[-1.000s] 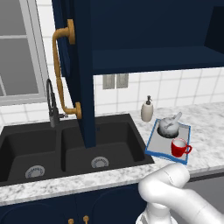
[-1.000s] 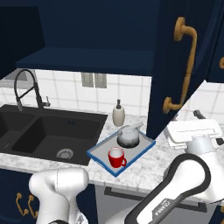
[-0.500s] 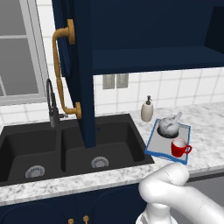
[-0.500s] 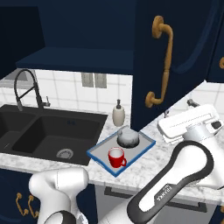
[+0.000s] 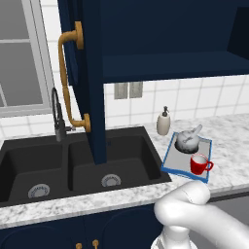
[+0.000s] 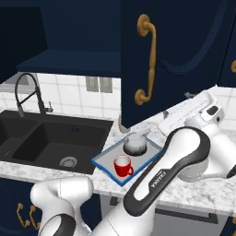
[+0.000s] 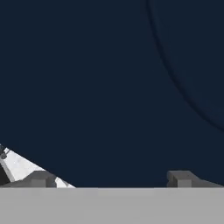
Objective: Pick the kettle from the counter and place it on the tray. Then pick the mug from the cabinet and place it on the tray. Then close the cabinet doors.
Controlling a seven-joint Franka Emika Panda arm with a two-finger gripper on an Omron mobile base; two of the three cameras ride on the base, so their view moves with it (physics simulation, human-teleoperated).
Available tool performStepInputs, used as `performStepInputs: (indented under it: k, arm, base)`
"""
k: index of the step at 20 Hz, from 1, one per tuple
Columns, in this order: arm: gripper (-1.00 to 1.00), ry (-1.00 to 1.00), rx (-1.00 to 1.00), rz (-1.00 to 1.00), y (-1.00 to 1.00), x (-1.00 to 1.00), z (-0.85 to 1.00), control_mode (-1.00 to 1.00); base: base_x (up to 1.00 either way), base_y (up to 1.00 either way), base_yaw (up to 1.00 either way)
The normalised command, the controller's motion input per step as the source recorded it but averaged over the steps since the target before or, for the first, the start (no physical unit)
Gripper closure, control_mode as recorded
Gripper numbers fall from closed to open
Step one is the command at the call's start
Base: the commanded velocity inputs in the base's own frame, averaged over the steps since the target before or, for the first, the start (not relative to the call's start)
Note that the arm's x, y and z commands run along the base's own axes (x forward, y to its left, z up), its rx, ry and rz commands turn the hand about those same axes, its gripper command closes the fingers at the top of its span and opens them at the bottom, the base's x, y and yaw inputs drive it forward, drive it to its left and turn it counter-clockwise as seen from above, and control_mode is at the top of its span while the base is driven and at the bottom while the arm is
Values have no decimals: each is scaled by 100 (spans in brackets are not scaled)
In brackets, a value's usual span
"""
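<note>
Nearest, the gripper (image 7: 109, 178) is hovering with its jaws spread wide and empty, facing the flat navy panel of the right cabinet door (image 6: 184, 60). On the counter (image 6: 203, 193), the red mug (image 6: 122, 166) and the kettle (image 6: 134, 143) are sitting together on the tray (image 6: 103, 162). Farther up, the left cabinet door (image 5: 92, 82) is standing open too. The doors are probably stiff, smooth, hinged panels; pushing on the flat face far from the hinge, or hooking the brass handle (image 6: 148, 60), looks best.
</note>
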Motion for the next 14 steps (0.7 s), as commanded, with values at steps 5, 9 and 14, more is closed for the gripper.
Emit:
performStepInputs:
  k: [5, 9, 14]
  arm:
    - [-100, 1, -43, -3, 52, 8, 46, -100]
    - [-100, 1, -42, -3, 58, 26, 24, -100]
    - [-100, 0, -43, -9, 69, 26, 3, -100]
  base:
    - [0, 0, 0]
    - [0, 0, 0]
    - [0, 0, 0]
